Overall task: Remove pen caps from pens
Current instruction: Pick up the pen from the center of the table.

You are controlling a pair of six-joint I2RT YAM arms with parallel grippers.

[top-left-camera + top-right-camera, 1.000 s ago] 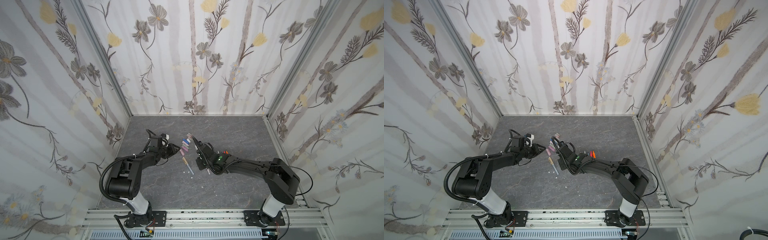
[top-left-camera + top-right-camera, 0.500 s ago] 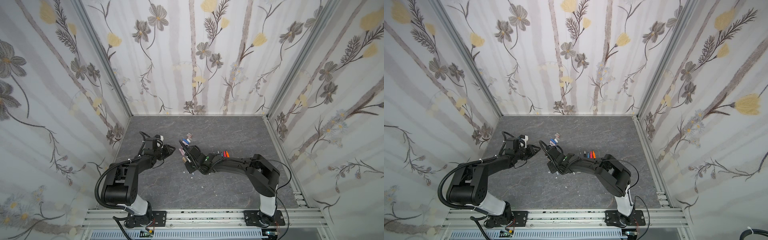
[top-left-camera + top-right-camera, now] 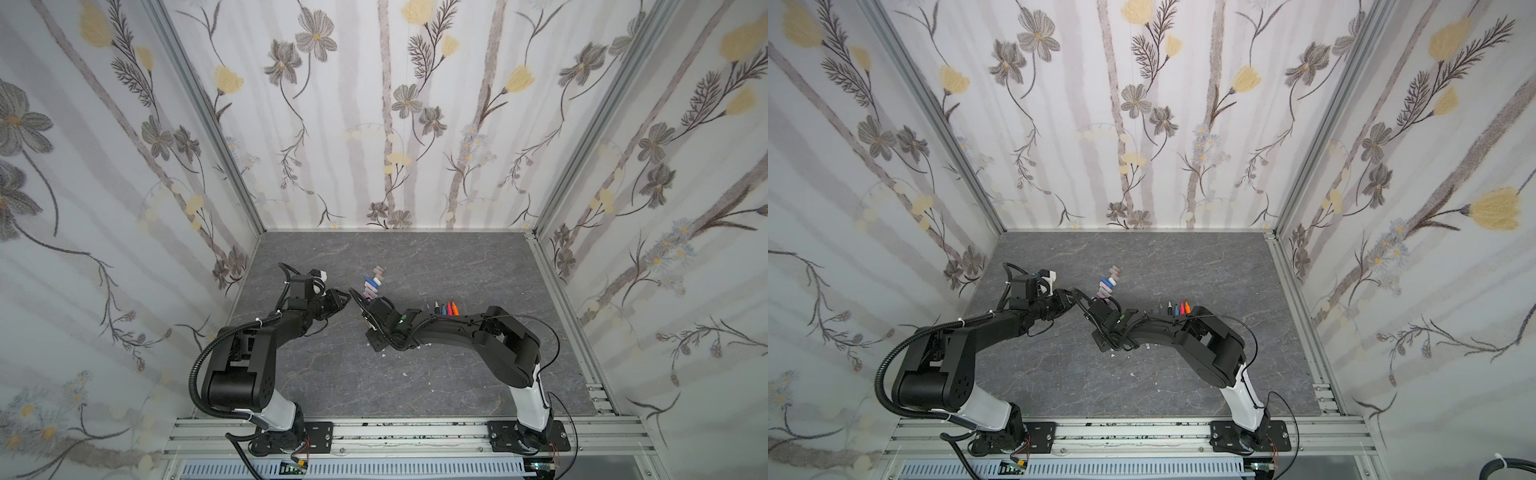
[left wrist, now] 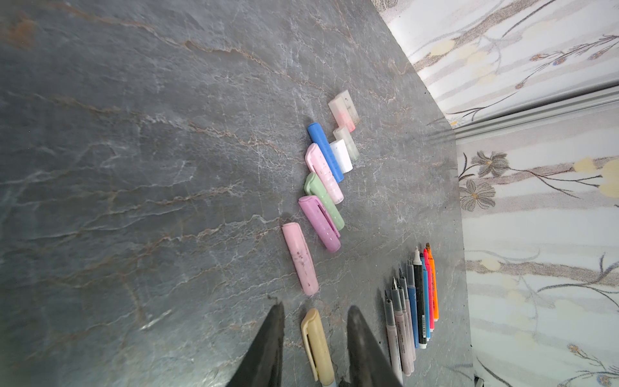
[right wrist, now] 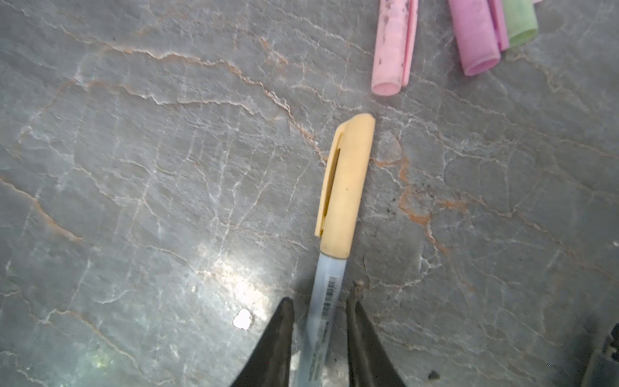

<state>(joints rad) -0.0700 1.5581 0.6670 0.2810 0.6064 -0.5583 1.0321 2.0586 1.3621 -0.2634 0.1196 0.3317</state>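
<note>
A pen with a pale blue-grey barrel [image 5: 330, 284] and a yellow pen cap [image 5: 346, 181] still on it points toward the row of loose pen caps [image 4: 321, 197]. My right gripper [image 5: 320, 299] is closing on the barrel. My left gripper [image 4: 316, 305] stands open. The yellow cap [image 4: 316, 341] shows between its fingers with a gap on each side. In a top view the two grippers meet tip to tip, left gripper [image 3: 341, 296] facing right gripper [image 3: 356, 294]. Several uncapped pens [image 4: 412, 301] lie side by side.
The loose caps [image 3: 374, 280] lie just behind the grippers, a pink one [image 5: 393, 47] nearest the yellow cap. The uncapped pens [image 3: 444, 308] lie behind my right arm. White specks [image 5: 243, 318] dot the grey slate floor. Flowered walls close three sides.
My right gripper has swung left and come down onto the yellow-capped pen that lay on the table. My left gripper drew back a little and stays close beside it.
</note>
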